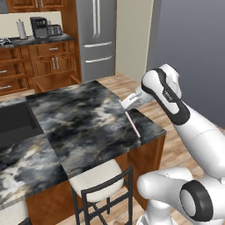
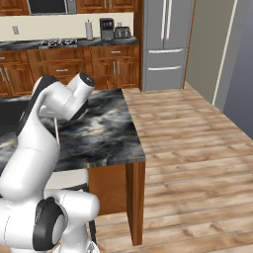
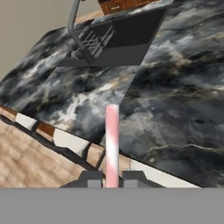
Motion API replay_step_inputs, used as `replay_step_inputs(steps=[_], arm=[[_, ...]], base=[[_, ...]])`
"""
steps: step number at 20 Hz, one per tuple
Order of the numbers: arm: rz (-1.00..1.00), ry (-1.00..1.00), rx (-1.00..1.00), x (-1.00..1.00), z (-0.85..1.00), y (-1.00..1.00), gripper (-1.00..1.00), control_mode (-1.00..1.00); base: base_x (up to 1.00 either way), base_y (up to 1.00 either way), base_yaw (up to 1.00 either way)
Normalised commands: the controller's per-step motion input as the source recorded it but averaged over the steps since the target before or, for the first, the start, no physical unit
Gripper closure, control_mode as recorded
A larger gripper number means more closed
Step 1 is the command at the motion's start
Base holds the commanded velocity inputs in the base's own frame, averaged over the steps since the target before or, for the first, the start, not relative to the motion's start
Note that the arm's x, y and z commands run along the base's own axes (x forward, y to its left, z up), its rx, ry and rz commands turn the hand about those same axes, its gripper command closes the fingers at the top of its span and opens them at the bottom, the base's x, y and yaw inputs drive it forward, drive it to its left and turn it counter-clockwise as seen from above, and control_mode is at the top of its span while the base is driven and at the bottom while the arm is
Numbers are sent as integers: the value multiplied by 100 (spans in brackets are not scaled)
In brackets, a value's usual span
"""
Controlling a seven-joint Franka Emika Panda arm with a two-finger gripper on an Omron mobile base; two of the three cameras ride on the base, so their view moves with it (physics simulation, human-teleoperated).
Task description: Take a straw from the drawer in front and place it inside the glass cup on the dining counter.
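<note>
Now the gripper (image 3: 112, 178) is clamped tight on the straw (image 3: 112, 144), which hangs over the marble desk (image 1: 88, 127) near its corner, above the stool (image 1: 94, 178). The glass cup's place cannot be told; carrying should keep the straw upright and steady.

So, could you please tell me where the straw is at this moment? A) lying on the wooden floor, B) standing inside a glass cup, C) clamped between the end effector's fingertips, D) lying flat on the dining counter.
C: in the hand view the straw rises from between the closed end effector fingertips, above the dining counter.
</note>
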Motion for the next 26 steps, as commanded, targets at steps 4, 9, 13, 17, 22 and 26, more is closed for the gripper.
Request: replay_step_inputs(steps=[4, 9, 13, 17, 22, 26], arm=[[0, -1, 13, 0, 0, 30, 100, -100], [0, -1, 11, 4, 2, 18, 100, -100], [1, 0, 11, 26, 3, 4, 100, -100], [2, 0, 10, 35, 2, 3, 100, -100], [3, 0, 10, 30, 0, 10, 100, -100], [3, 0, 8, 21, 0, 21, 100, -100]], base=[[0, 0, 0], [0, 0, 0], [0, 0, 0], [0, 0, 0], [0, 0, 0], [0, 0, 0]])
